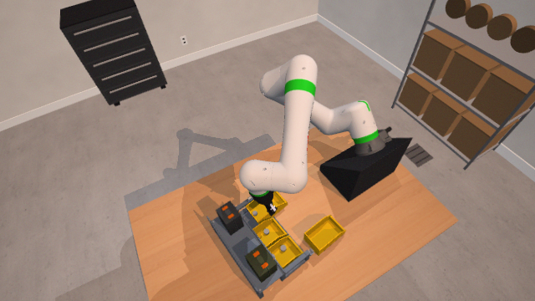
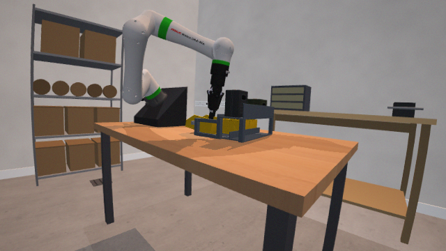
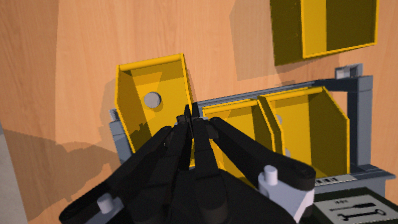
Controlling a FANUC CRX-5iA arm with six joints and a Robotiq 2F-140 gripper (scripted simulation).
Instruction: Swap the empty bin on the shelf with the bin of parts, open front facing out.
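Note:
A yellow open bin (image 3: 148, 108) with one grey round part (image 3: 152, 99) sits at the left end slot of the low grey shelf (image 1: 251, 247), sticking out past the shelf's front. My gripper (image 3: 193, 111) is shut on this bin's right side wall at the rim; it also shows in the top view (image 1: 272, 207) and the exterior view (image 2: 212, 113). The empty yellow bin (image 1: 323, 234) stands upright on the table in front of the shelf; it also shows in the wrist view (image 3: 325, 27).
Two more yellow bins (image 1: 269, 230) (image 1: 284, 250), each with a grey part, stand in the shelf beside the held bin. Two dark boxes (image 1: 229, 217) (image 1: 261, 263) rest on the shelf's top board. The arm's black base (image 1: 364, 167) stands at the table's back.

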